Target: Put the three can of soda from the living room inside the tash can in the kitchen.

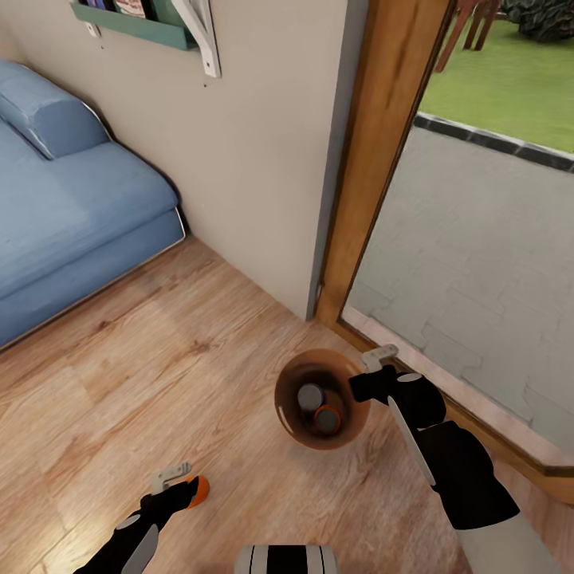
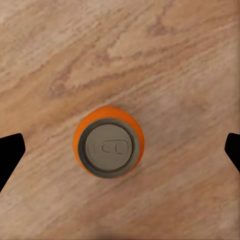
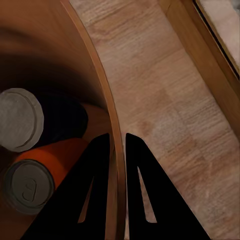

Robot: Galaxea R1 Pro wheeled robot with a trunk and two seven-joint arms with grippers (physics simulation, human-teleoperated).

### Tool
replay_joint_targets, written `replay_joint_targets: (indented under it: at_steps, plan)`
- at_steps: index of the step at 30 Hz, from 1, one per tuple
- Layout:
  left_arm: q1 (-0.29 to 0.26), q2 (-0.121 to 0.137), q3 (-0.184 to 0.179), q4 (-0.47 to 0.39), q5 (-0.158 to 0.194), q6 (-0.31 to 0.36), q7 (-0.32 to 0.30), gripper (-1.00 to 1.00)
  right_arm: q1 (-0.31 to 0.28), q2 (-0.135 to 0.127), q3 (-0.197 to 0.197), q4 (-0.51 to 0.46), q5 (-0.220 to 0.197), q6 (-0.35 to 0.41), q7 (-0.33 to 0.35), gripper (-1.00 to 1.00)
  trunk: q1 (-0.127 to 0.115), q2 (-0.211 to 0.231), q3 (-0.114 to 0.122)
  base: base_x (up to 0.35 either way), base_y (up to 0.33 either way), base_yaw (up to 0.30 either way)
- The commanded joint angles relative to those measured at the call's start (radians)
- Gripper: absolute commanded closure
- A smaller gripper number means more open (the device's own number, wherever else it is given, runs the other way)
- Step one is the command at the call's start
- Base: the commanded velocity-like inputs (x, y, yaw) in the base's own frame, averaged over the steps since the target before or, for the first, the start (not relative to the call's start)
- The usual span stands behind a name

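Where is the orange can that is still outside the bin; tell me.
In the head view the orange can stands upright on the wood floor near the bottom, left of the bin, beside the left gripper.

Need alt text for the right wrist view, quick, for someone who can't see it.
The right gripper pinches the brown rim of the trash can, one finger inside, one outside. Inside lie an orange can and a dark can; wood floor beyond.

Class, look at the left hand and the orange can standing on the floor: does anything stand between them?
Nothing visible does. In the left wrist view the orange can stands upright on bare wood floor, between the fingertips at the picture's edges. In the head view the left hand is right beside it.
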Motion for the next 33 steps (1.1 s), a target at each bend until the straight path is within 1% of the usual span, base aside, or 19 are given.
replay_joint_targets:
  at_steps: [1, 11, 18, 33]
  plan:
    - [0.0, 0.0, 0.0, 0.0, 0.0, 0.0, 0.0, -1.0, 0.0, 0.0, 0.0, 0.0, -0.014, 0.0, 0.006, 1.0, 0.0, 0.0, 0.0, 0.006, -0.005, 0.0]
    - [0.0, 0.0, 0.0, 0.0, 0.0, 0.0, 0.0, -1.0, 0.0, 0.0, 0.0, 0.0, -0.014, 0.0, 0.006, 1.0, 0.0, 0.0, -0.011, 0.01, -0.001, 0.0]
    - [0.0, 0.0, 0.0, 0.0, 0.0, 0.0, 0.0, -1.0, 0.0, 0.0, 0.0, 0.0, -0.014, 0.0, 0.006, 1.0, 0.0, 0.0, -0.012, 0.191, 0.0, 0.0]
    - [0.0, 0.0, 0.0, 0.0, 0.0, 0.0, 0.0, -1.0, 0.0, 0.0, 0.0, -0.014, -0.014, -0.001, 0.006, 1.0, 0.0, 0.0, -0.012, 0.014, 0.0, 0.0]
